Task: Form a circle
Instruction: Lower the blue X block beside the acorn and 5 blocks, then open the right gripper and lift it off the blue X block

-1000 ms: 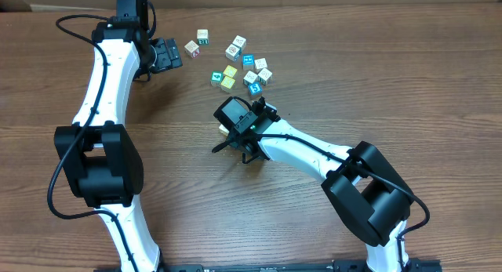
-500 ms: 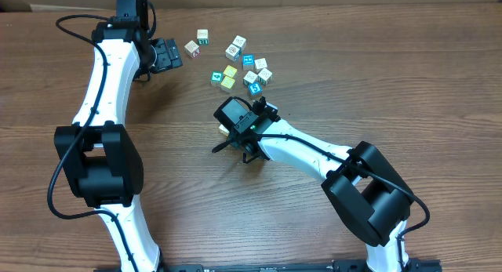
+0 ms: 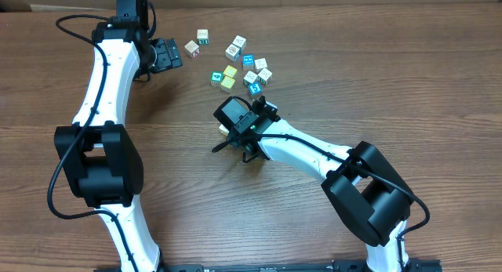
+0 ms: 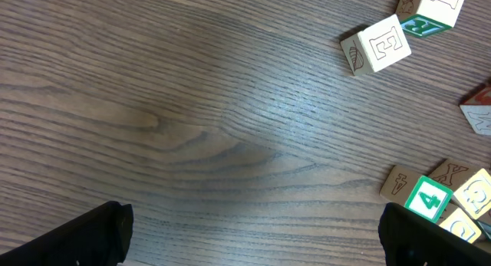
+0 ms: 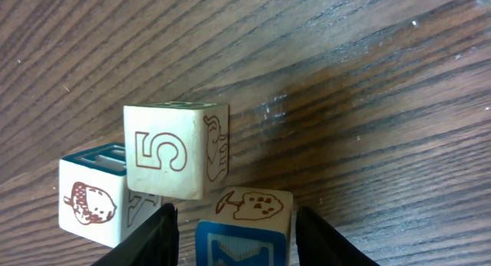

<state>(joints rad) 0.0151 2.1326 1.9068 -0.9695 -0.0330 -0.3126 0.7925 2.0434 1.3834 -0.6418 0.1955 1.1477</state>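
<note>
The circle is a loose cluster of three small cubes in the right wrist view. A white cube printed with a 5 [image 5: 176, 151] stands behind a cube with an acorn and a blue top [image 5: 90, 202]. A cube with a blue face [image 5: 247, 231] sits between the fingers of my right gripper [image 5: 239, 239]. The jaws stand open around it, with a gap on each side. From overhead my right wrist [image 3: 235, 115] hides this cluster. My left gripper [image 3: 166, 55] hangs wide open over bare wood [image 4: 253, 247], left of the scattered cubes.
Several loose white, cyan and yellow cubes [image 3: 235, 64] lie scattered behind my right wrist. The left wrist view catches some of them: an E cube [image 4: 380, 45] and a green 4 cube [image 4: 430, 198]. The wooden table [image 3: 408, 76] is all around.
</note>
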